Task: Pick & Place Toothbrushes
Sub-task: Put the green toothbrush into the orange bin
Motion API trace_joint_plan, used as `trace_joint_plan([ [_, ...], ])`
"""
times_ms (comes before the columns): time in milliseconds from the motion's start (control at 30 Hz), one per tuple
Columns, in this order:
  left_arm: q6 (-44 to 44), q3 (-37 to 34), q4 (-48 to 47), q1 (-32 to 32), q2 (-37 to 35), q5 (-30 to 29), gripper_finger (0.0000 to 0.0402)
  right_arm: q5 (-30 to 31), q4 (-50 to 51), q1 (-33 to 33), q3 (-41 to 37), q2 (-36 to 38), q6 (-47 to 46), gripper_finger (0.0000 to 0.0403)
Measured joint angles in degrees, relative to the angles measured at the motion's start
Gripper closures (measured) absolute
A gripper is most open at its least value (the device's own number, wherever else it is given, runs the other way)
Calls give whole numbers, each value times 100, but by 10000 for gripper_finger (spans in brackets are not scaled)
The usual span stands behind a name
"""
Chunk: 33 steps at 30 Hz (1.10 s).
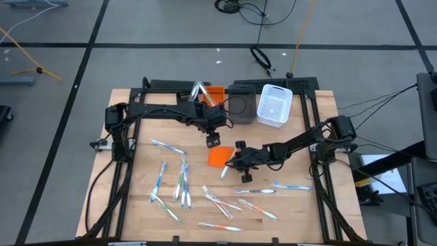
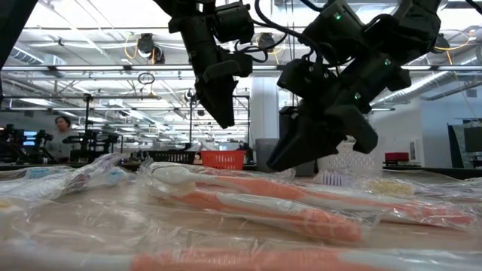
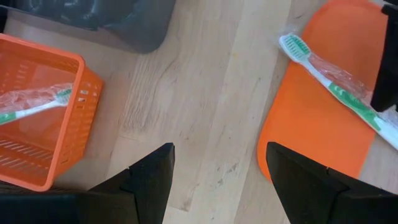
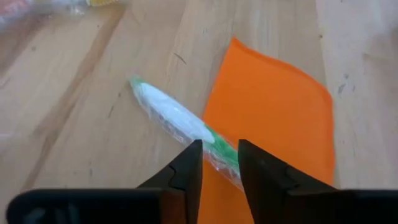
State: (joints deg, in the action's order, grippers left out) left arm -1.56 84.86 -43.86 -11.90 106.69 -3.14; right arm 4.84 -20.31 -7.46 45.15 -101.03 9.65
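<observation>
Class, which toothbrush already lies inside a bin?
The green-and-white wrapped toothbrush in the orange bin; the others lie on the table or the orange sheet.

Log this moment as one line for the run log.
right gripper: astride green toothbrush lying half on orange sheet | left gripper: open, over bare table by orange bin

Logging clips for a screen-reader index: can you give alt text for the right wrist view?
A wrapped green-and-white toothbrush lies slanted, partly on the wooden table and partly on an orange sheet. The right gripper sits over its green middle, jaws slightly apart on either side.
</observation>
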Motion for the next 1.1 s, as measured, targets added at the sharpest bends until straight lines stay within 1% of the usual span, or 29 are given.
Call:
trace_joint_plan([
  [67,2,0,5,0,0,0,149,123,39,-2,-3,-20,11,302],
  [233,4,0,42,0,0,0,149,120,128,31,-1,-16,50,301],
  [400,22,0,48,0,0,2,149,277,145,33,-2,-16,172,311],
  [500,20,0,46,0,0,1,149,274,194,64,-2,-16,157,333],
  [600,35,0,48,0,0,1,149,276,356,106,-4,-16,159,380],
  [667,35,0,48,0,0,0,149,271,355,134,-4,-16,168,395],
  [967,31,0,51,0,0,1,149,307,58,154,-4,35,234,402],
  [1100,7,0,57,0,0,2,149,577,95,151,-4,146,257,402],
])
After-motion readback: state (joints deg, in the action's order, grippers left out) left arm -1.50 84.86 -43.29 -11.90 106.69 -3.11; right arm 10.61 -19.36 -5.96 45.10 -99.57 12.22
